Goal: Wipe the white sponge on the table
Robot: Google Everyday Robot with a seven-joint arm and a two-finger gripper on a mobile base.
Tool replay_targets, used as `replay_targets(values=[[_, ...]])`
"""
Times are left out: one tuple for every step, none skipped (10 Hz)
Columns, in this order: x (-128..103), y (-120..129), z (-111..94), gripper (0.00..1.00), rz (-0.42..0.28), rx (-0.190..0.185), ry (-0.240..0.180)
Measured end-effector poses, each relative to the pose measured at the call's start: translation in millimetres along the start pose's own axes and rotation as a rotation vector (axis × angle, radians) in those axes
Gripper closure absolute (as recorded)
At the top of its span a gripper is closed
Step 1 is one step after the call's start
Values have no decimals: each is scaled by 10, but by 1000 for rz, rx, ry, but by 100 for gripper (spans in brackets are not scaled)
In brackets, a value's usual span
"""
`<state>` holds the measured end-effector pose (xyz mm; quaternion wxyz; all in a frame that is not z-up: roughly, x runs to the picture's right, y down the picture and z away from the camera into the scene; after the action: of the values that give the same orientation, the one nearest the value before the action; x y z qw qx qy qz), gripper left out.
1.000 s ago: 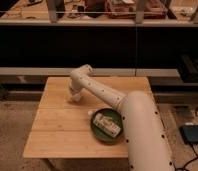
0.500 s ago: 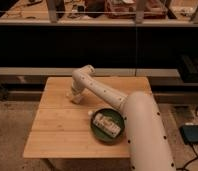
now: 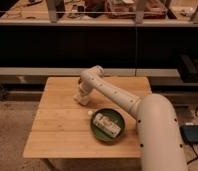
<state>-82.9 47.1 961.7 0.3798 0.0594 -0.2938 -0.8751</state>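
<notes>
Okay, cream robot arm (image 3: 123, 100) reaches from lower right toward frame centre. Its gripper (image 3: 82, 98) is down on the square light wooden plank table (image 3: 57, 130), upper middle of the top. The small flat off-white sponge (image 3: 85, 102) seems to sit under its tip; clamped or not, cannot tell. A round green plate (image 3: 99, 134) holding a white printed packet (image 3: 107, 124) lies just below and right.

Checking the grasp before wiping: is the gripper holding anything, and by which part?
Cannot be told: the gripper is low over the table, behind the green plate; no hold shows.
</notes>
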Motion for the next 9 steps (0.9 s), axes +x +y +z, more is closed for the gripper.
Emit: replay_targets(values=[[-163, 102, -39, 66, 28, -8, -11], [-268, 194, -70, 66, 56, -16, -14], [-370, 327, -116, 66, 92, -30, -14], [-457, 497, -170, 66, 132, -54, -9], [-496, 621, -208, 66, 154, -74, -5], [-529, 739, -234, 66, 177, -91, -2], [-517, 819, -218, 66, 196, -101, 2], [-475, 850, -197, 66, 202, -105, 5], [-390, 872, -162, 66, 204, -111, 10]])
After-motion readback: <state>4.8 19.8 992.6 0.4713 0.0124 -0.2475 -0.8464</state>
